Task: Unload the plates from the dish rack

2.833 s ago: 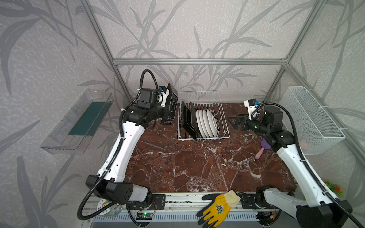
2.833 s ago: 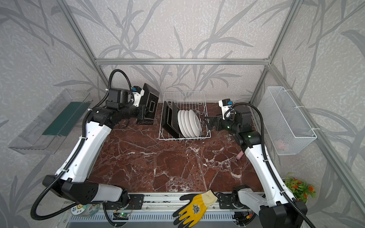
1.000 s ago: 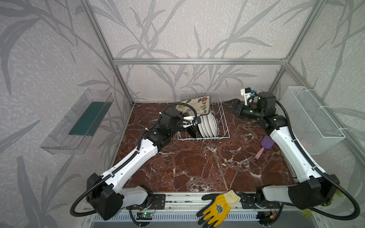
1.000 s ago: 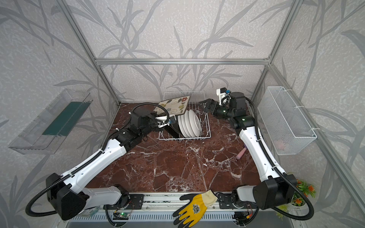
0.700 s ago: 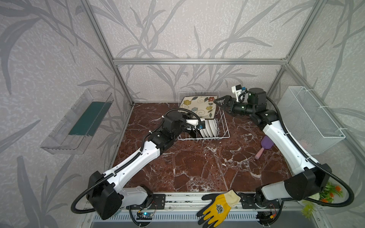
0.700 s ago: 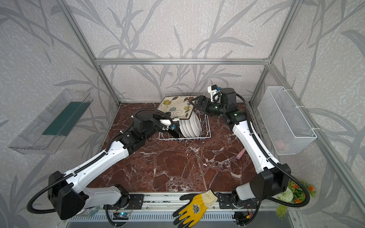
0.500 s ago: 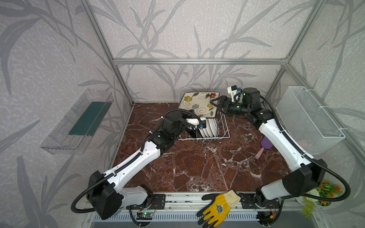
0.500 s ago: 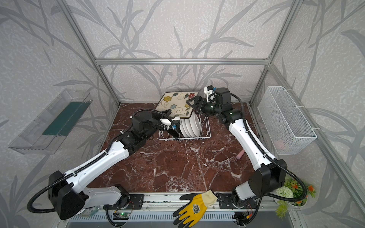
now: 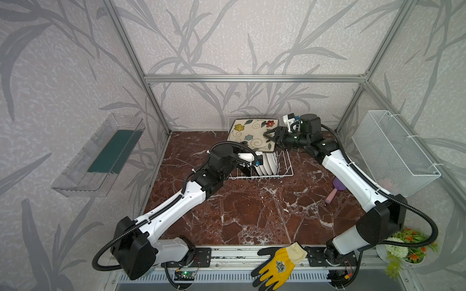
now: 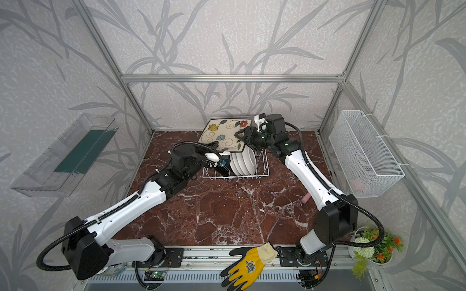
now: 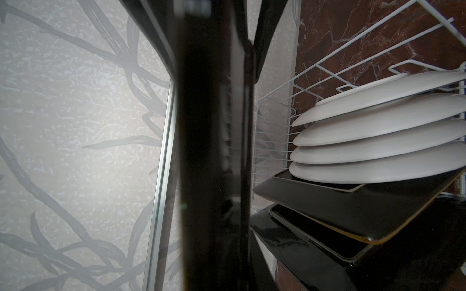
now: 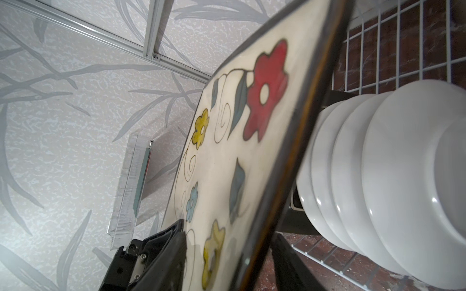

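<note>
Square cream flowered plate (image 9: 248, 137) tilted above white wire dish rack (image 9: 286, 165); left gripper (image 9: 243, 145) pinches lower edge; right gripper (image 9: 270, 135) jaws straddle opposite rim, grip uncertain

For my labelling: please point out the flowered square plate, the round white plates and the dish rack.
flowered square plate (image 9: 252, 137): a top view, middle of its face.
round white plates (image 10: 243, 162): a top view, one plate's white back.
dish rack (image 9: 286, 165): a top view, its wire side wall.
</note>
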Motion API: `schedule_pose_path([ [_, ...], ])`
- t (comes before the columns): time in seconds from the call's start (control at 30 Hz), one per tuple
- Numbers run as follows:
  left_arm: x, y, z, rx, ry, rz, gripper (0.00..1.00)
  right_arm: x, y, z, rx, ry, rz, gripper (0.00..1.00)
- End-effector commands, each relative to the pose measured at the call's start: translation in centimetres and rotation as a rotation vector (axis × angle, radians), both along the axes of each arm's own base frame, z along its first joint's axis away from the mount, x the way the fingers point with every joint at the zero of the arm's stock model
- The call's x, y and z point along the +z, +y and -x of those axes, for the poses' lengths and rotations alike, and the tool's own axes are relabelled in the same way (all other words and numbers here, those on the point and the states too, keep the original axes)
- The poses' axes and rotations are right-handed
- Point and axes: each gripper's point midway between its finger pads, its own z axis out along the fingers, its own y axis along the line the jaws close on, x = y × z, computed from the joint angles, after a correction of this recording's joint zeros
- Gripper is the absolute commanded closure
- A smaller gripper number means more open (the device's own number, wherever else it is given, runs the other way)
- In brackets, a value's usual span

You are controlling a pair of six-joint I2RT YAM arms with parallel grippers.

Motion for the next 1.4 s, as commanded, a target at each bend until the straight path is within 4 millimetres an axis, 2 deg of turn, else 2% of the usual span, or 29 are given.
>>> schedule_pose_path([
  [0.0, 10.1, 0.6, 0.8, 0.011, -0.287, 0.189, 1.0, 0.4, 0.6, -0.1, 0.011, -0.012, -0.021, 0.49],
  [0.13, 9.9, 0.7, 0.5, 0.02, -0.286, 0.187, 1.0, 0.4, 0.9, 0.1, 0.025, -0.011, -0.032, 0.59],
  [0.3, 9.4, 0.6, 0.2, 0.029, -0.28, 0.177, 1.0, 0.3, 1.2, 0.2, 0.034, -0.012, -0.038, 0.59],
  [0.4, 9.4, 0.7, 0.2, 0.031, -0.28, 0.177, 1.0, 0.3, 1.2, 0.3, 0.033, -0.008, -0.04, 0.52],
  [0.47, 9.5, 0.7, 0.2, 0.036, -0.284, 0.173, 1.0, 0.1, 1.3, 0.3, 0.036, -0.001, -0.041, 0.52],
  [0.77, 8.9, 0.7, -0.1, 0.048, -0.279, 0.165, 1.0, -0.5, 2.0, 0.4, 0.064, 0.028, -0.079, 0.7],
  [1.0, 9.5, 1.1, -0.2, 0.069, -0.327, 0.222, 1.0, -0.3, 1.8, 0.3, 0.046, 0.03, -0.096, 0.81],
  [1.2, 8.7, 1.2, -0.5, 0.081, -0.315, 0.207, 1.0, 0.1, 1.4, 0.1, 0.028, 0.019, -0.122, 0.99],
  [1.3, 8.5, 1.1, -0.5, 0.08, -0.279, 0.222, 0.99, 0.3, 1.3, -0.1, 0.017, 0.018, -0.137, 1.0],
  [1.37, 8.4, 1.2, -0.5, 0.085, -0.271, 0.23, 0.94, 0.5, 1.2, -0.4, 0.005, 0.013, -0.157, 1.0],
])
